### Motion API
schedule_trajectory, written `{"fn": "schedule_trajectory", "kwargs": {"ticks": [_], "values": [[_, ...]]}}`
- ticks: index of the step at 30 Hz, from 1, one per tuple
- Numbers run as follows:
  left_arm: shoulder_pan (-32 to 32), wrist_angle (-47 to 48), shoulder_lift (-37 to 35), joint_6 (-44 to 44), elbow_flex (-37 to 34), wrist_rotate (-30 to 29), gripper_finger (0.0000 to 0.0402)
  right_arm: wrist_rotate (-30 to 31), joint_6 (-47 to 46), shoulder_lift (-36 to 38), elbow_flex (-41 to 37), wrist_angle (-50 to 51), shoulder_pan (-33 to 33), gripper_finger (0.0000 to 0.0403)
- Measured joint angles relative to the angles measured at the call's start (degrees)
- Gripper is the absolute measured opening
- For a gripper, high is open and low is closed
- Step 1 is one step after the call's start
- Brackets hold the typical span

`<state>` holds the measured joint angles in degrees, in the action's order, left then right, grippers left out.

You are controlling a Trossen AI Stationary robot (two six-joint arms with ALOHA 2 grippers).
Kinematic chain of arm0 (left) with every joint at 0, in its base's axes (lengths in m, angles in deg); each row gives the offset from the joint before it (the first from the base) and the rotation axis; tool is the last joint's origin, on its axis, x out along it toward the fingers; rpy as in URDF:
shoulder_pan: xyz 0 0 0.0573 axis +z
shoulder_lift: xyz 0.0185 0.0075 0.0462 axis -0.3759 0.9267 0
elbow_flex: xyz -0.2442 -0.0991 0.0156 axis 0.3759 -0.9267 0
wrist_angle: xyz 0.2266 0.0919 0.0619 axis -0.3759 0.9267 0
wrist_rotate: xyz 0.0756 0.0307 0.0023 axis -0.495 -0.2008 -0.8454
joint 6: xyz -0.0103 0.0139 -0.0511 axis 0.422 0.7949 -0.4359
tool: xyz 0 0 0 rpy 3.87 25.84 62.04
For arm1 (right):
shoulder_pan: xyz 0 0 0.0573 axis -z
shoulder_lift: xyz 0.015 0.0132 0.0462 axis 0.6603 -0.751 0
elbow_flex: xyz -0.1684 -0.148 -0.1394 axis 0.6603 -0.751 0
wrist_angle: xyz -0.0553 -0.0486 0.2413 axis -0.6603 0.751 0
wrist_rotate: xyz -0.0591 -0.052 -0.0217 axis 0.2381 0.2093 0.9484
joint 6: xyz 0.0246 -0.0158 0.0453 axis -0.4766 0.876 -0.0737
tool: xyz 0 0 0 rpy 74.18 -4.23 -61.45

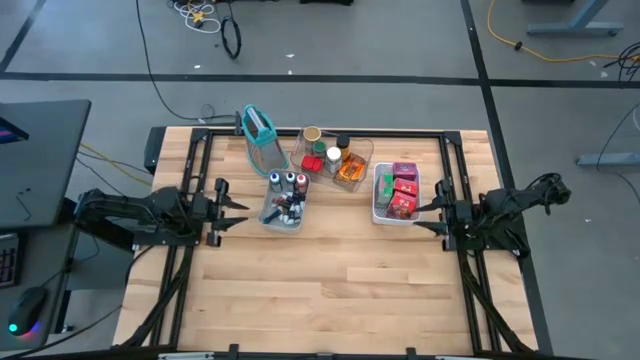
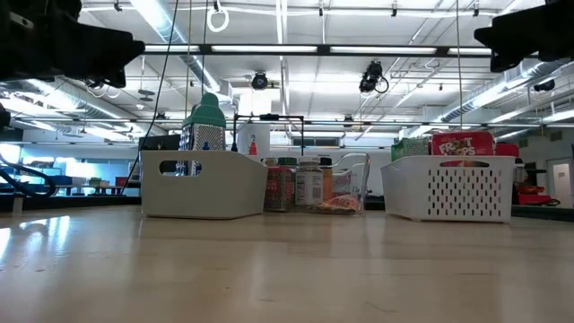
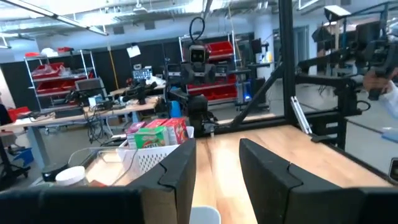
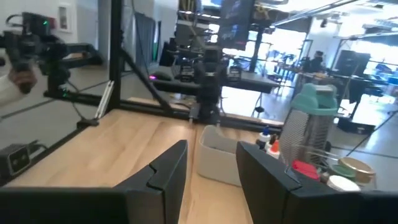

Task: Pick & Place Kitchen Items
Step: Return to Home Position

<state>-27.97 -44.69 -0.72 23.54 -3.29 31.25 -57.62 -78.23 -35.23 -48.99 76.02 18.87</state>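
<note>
The kitchen items sit in three containers at the table's far middle. Small capped vials (image 1: 285, 196) lie in a grey tray (image 1: 270, 215). Amber and red-capped jars and round lids (image 1: 330, 155) stand in a clear tray (image 1: 362, 150). Red, pink and green packets (image 1: 399, 190) fill a white basket (image 1: 378, 205). My left gripper (image 1: 238, 206) hovers open just left of the grey tray. My right gripper (image 1: 422, 216) hovers open just right of the white basket. Each wrist view shows its own fingers apart, left gripper (image 3: 217, 177) and right gripper (image 4: 211, 177), with nothing between them.
An upright teal-rimmed holder (image 1: 259, 128) stands behind the grey tray, near the far edge. A black frame runs along the table's far edge and sides (image 1: 400, 133). Bare wood (image 1: 330, 290) stretches across the near half of the table. A person's hand (image 3: 379, 81) shows beyond the table.
</note>
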Motion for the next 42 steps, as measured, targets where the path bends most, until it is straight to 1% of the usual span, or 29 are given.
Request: {"fn": "schedule_trajectory", "kwargs": {"ticks": [2,3,5,8,10,13,16,18,21,30,35,38,42], "values": [[0.00,0.89,-0.56,0.24,0.00,-0.40,0.0130,-0.40,0.31,0.00,-0.57,0.23,0.00,0.0147],[0.00,0.95,-0.79,0.53,0.00,-1.52,0.0130,-0.41,0.40,0.00,-1.00,0.31,0.00,0.0145],[0.00,0.20,-1.03,0.16,0.00,-5.77,0.0130,-0.41,0.32,0.00,-1.92,0.36,0.00,0.0135],[0.00,1.13,-0.90,-0.62,0.00,-12.83,0.0130,-0.44,-0.54,-0.02,-2.99,0.46,0.00,0.0109],[0.00,0.83,-0.76,-0.76,0.00,-14.71,0.0130,-0.54,-0.59,-0.02,-3.29,0.44,0.00,0.0085],[0.00,0.48,-0.85,-0.81,0.00,-13.07,0.0130,-0.20,0.54,-0.02,-3.42,0.50,0.00,0.0048],[0.00,0.49,-0.85,-1.05,0.00,-9.86,0.0130,3.33,2.98,-0.02,-3.42,0.50,0.00,0.0018],[0.00,0.50,-0.85,-1.08,0.00,-8.21,0.0130,5.91,3.39,-0.02,-3.42,0.50,0.00,0.0007],[0.00,0.51,-0.85,-1.11,0.00,-7.73,0.0130,7.97,2.98,-0.02,-3.42,0.49,0.02,0.0009],[0.00,0.52,-0.85,-1.14,0.00,-7.86,0.0130,8.05,3.39,-0.04,-3.42,0.50,0.02,0.0051],[0.00,-0.04,-0.84,-5.74,0.00,-7.92,0.0130,8.05,3.39,-0.04,-3.42,0.50,0.02,0.0059],[0.00,0.01,-0.83,-4.97,0.00,-7.91,0.0130,8.05,3.39,-0.04,-3.42,0.50,0.02,0.0059],[0.00,0.01,-0.83,-1.28,0.00,-7.92,0.0130,8.05,3.38,-0.04,-3.42,0.50,0.02,0.0059]]}}
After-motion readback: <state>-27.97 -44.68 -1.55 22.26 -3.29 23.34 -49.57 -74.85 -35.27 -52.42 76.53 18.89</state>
